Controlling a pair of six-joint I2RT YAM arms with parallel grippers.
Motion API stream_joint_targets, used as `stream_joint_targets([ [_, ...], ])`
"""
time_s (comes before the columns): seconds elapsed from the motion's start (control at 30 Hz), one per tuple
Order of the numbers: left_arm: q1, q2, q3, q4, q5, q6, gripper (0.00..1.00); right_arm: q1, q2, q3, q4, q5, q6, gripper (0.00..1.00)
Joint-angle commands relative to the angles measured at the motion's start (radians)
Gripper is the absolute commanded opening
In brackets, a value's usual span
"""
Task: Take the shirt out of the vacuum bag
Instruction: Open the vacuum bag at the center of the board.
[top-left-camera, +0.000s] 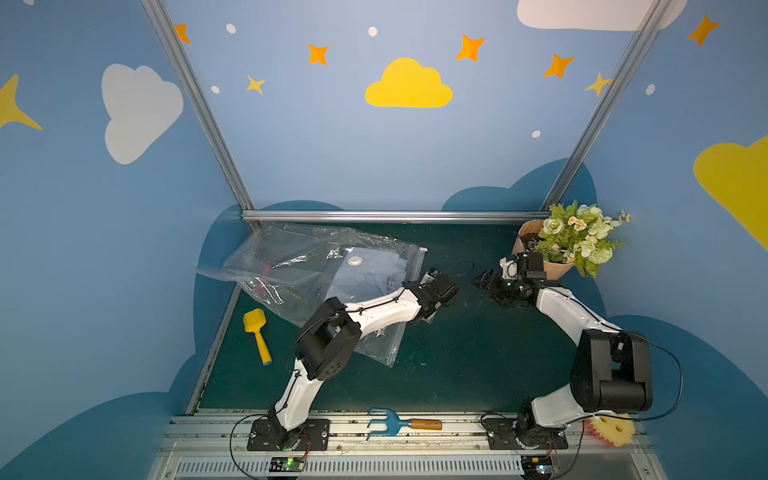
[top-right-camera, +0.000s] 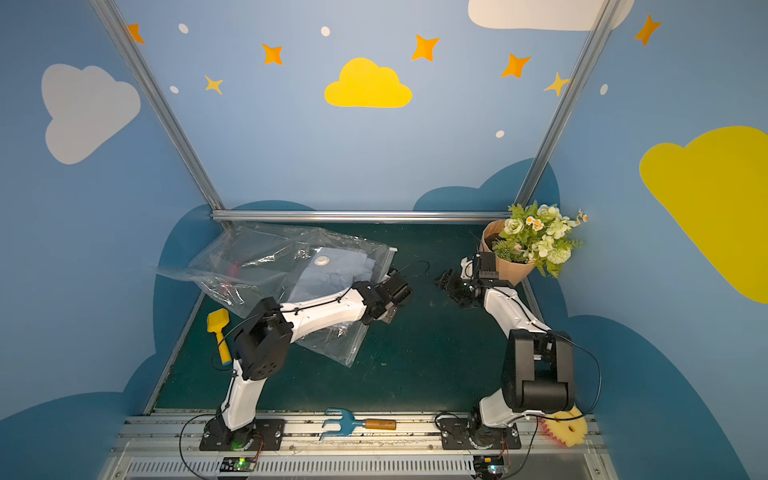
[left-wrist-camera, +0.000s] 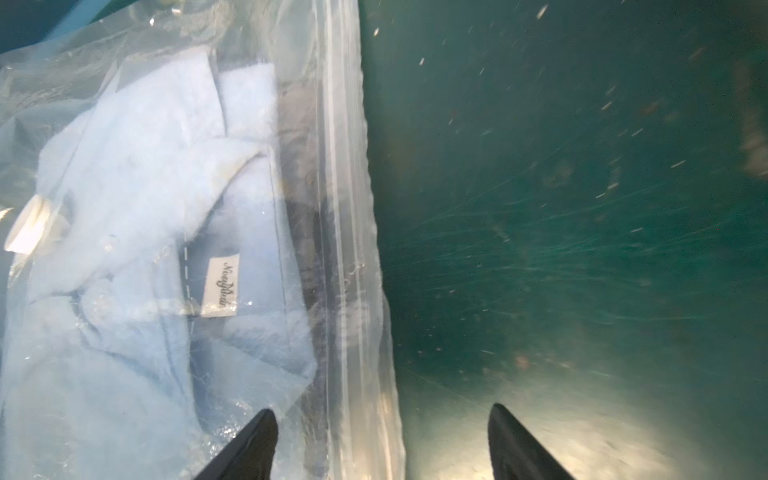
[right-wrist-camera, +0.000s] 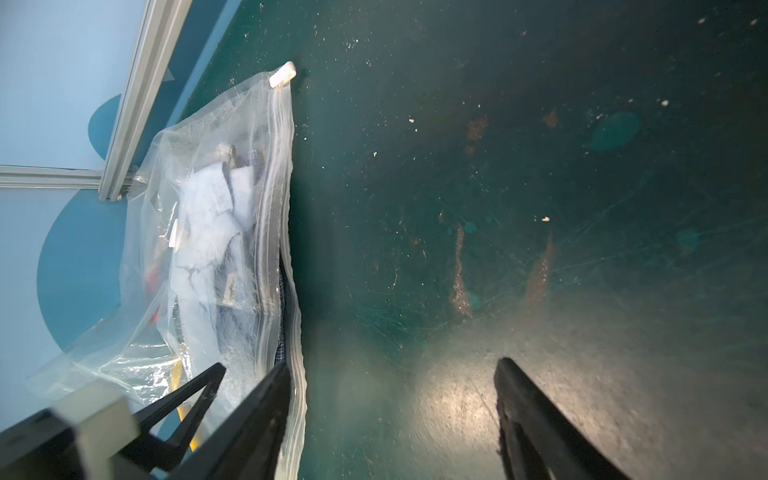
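The vacuum bag (top-left-camera: 291, 266) lies rear-left on the green mat (top-left-camera: 457, 353), pale blue shirt (top-left-camera: 365, 278) inside.
The left gripper (left-wrist-camera: 382, 444) hangs astride its zip edge, jaws apart; the right gripper (right-wrist-camera: 392, 415), likewise spread, is over bare mat; the white neck label (left-wrist-camera: 222, 286) carries script (too curly to read).

Clear vacuum bag (top-left-camera: 307, 266), blue shirt (top-left-camera: 365, 282) inside, on green table (top-left-camera: 457, 353); left hand (top-left-camera: 431, 313) above its edge

your dark green tabletop (top-left-camera: 457, 365) was scuffed and speckled with crumbs. on it you had the vacuum bag (top-left-camera: 291, 257) at the far left, a yellow scoop (top-left-camera: 258, 336) just beside the bag, and a flower bouquet (top-left-camera: 577, 241) in the far right corner.
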Motion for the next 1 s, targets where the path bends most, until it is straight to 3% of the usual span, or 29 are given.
stream_joint_targets([
  [0.0, 0.005, 0.031, 0.020, -0.100, -0.110, 0.015, 0.79, -0.007, 0.025, -0.012, 0.046, -0.024, 0.005, 0.75],
  [0.13, 0.005, 0.053, 0.024, -0.128, -0.158, 0.009, 0.78, -0.007, 0.053, -0.006, 0.066, -0.037, 0.013, 0.75],
  [0.27, 0.005, 0.042, 0.026, -0.131, -0.176, 0.002, 0.69, -0.005, 0.082, -0.008, 0.101, -0.056, 0.031, 0.73],
  [0.53, 0.003, 0.010, 0.055, -0.154, -0.167, -0.017, 0.34, 0.022, 0.117, -0.030, 0.154, -0.085, 0.028, 0.64],
  [0.63, 0.002, -0.023, 0.056, -0.154, -0.173, -0.017, 0.12, 0.040, 0.127, -0.048, 0.211, -0.138, 0.050, 0.63],
  [0.77, 0.004, -0.082, 0.080, -0.144, -0.167, -0.014, 0.05, 0.077, 0.144, -0.082, 0.349, -0.243, 0.122, 0.58],
  [0.97, 0.044, -0.192, 0.070, -0.111, -0.106, -0.013, 0.03, 0.226, 0.153, -0.044, 0.432, -0.265, 0.150, 0.59],
])
